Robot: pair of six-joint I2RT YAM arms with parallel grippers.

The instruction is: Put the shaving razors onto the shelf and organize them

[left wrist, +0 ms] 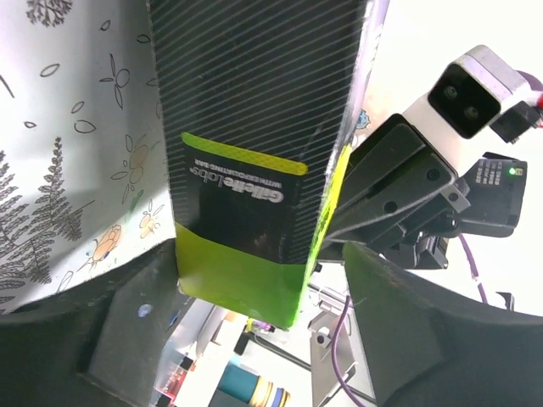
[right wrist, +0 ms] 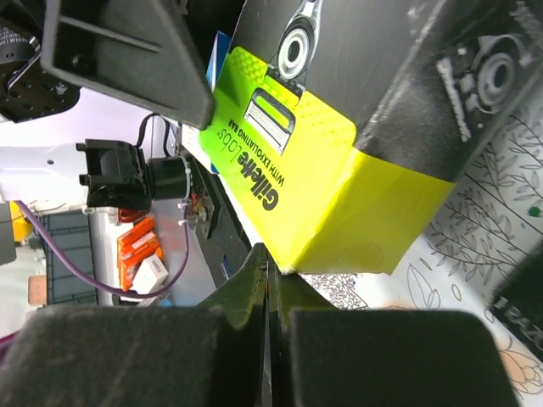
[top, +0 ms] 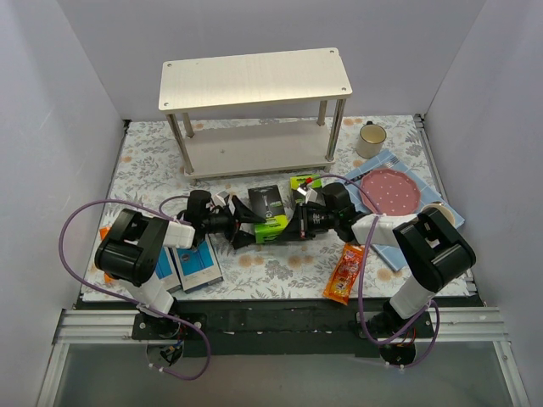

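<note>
A black razor box with a lime-green end [top: 270, 225] lies on the floral mat in front of the shelf [top: 254, 78], between my two grippers. My left gripper [top: 247, 227] is open around it. In the left wrist view the box [left wrist: 254, 170] stands between the jaws of the left gripper [left wrist: 259, 284], against the left finger with a gap at the right one. My right gripper [top: 293, 227] is shut and empty. Its tips [right wrist: 268, 254] touch the box's lime end [right wrist: 322, 186]. A second lime end [top: 305, 181] shows behind the right arm. Two blue-and-white boxes [top: 192, 264] and an orange packet [top: 344, 273] lie near the front.
A pink plate [top: 390, 188] lies on a blue tiled mat [top: 445, 209] at the right. A beige mug [top: 371, 138] stands beside the shelf. A second orange packet [top: 103, 232] peeks out behind the left arm. White walls close in the sides and the back.
</note>
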